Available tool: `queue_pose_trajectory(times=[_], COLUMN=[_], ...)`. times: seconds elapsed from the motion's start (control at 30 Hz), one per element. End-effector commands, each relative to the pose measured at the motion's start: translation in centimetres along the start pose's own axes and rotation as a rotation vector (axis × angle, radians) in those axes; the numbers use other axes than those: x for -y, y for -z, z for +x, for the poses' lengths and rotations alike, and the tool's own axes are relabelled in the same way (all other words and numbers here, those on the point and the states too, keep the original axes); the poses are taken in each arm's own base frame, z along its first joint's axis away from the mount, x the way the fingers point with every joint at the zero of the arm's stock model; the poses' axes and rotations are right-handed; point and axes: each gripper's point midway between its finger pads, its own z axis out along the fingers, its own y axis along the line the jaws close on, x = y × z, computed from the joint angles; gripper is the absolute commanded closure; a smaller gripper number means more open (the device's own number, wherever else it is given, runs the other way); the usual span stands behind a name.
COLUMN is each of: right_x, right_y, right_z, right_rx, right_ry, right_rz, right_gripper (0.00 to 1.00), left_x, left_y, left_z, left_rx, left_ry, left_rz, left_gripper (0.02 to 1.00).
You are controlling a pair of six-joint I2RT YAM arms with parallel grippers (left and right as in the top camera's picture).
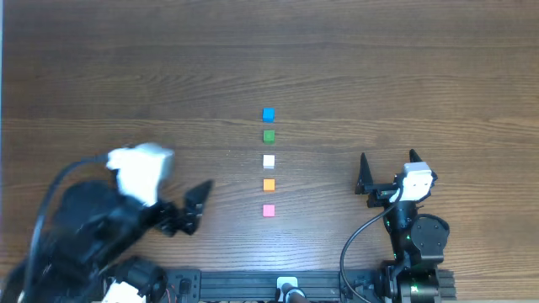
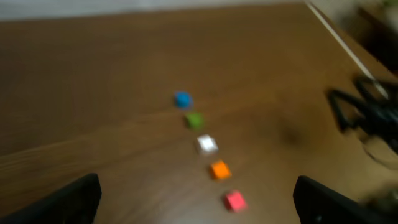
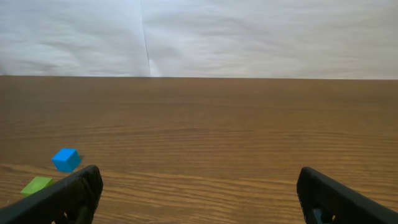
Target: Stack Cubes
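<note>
Five cubes are sitting on the counter in one straight row between the arms, each apart from its neighbour: blue cube farthest out, then green cube, white cube, orange cube, and pink cube nearest the bases. Left gripper is hovering left of the pink cube, fingers spread wide, holding nothing. Right gripper is raised above the counter, well right of the row, fingers likewise apart.
</note>
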Motion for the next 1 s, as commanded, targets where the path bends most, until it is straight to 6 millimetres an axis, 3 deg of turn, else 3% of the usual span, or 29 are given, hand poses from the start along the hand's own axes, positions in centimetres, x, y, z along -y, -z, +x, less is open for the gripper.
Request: queue_pose_trajectory(times=[0.03, 0.2, 0.4, 0.5, 0.7, 0.87, 1.0], right_x=[-0.3, -0.3, -0.3, -0.3, -0.3, -0.3, -0.3], right_y=[0.0, 0.0, 0.0, 0.0, 0.0, 0.0, 0.0], right_z=[0.1, 0.1, 0.1, 0.1, 0.1, 0.1, 0.1], right_rx=[0.000, 0.000, 0.000, 0.000, 0.000, 0.000, 0.000], right_ry=[-0.002, -0.002, -0.002, -0.002, -0.002, -0.002, -0.002], right_rz=[-0.014, -0.014, -0.014, -0.014, -0.014, -0.014, -0.014], right_gripper=[0.009, 0.007, 0.007, 0.007, 0.009, 0.009, 0.009], left_x=[3.8, 6.2, 8.9, 9.1, 9.0, 7.3, 6.9], left_y=[-3.3, -7.8, -10.9, -12.2, -14.0, -15.5, -16.3], left_z=[0.6, 3.6, 8.7, 10.5, 13.6, 15.8, 17.5], left_rx=[-0.161, -0.359, -0.642, -0.726, -0.879, -0.928, -0.978], left_ry=[-0.083, -0.124, -0.093, -0.071, 0.152, 0.272, 0.313], left_rz=[0.107, 0.162, 0.283, 0.265, 0.113, -0.111, -0.184], left_gripper=[0.018, 0.018, 0.020, 0.018, 0.018, 0.020, 0.018])
